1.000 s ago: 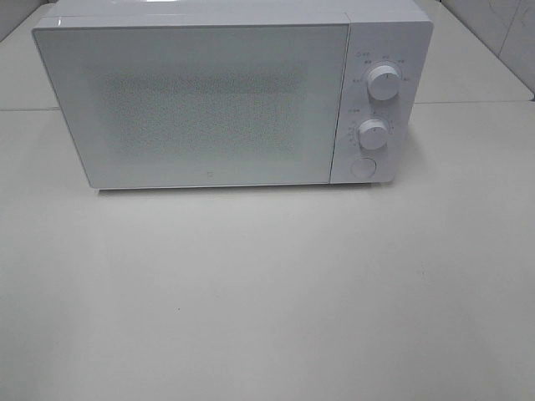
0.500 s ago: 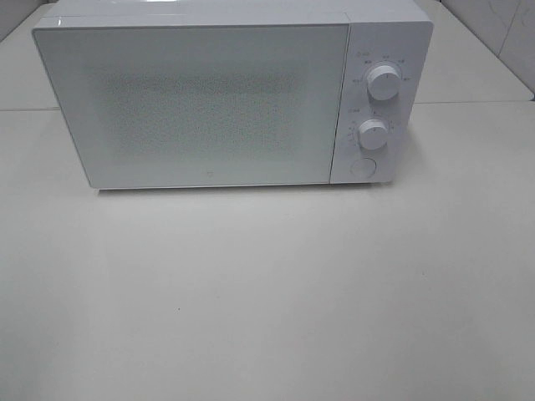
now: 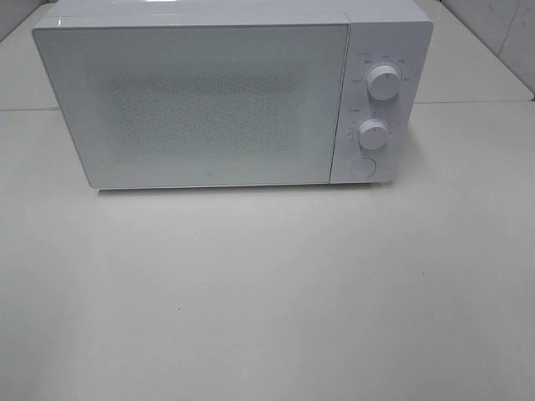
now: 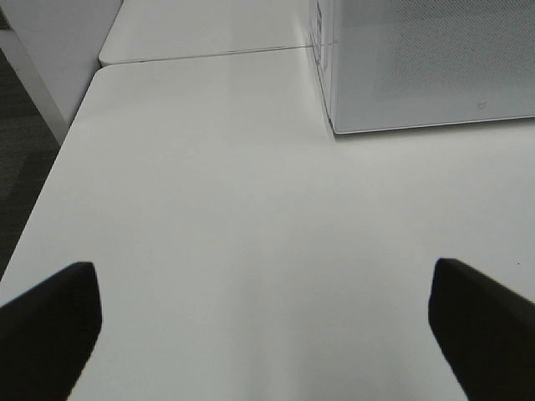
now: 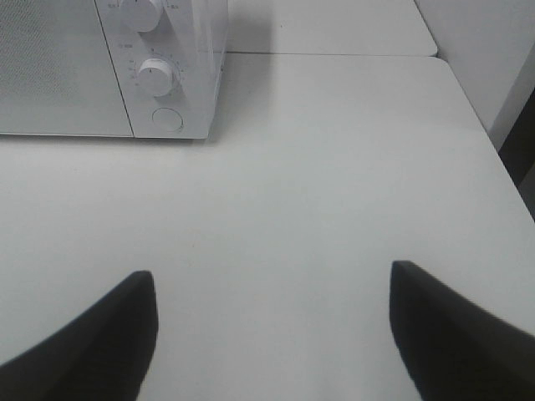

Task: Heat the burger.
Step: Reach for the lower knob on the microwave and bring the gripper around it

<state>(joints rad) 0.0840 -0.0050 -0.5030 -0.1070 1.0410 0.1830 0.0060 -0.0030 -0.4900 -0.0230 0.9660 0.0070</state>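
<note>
Two wide-open, empty grippers: my left gripper [image 4: 266,334] and right gripper [image 5: 272,334] hang over the white tabletop [image 3: 267,292] facing the shut white boxy microwave [image 3: 209,100]; I cannot tell the burger's place or heading.

One high camera and two wrist cameras, all facing the microwave [image 3: 226,96]
The exterior high view looks down from the front, fairly close: the microwave fills the upper half of the frame, bare table [image 3: 267,292] the lower. Each wrist camera sits low over the tabletop, looking forward between the fingers of the left gripper [image 4: 266,276] or right gripper [image 5: 272,276]. The left one takes in the microwave's door corner, the right one its dials [image 5: 156,75]; all three share the microwave front
</note>
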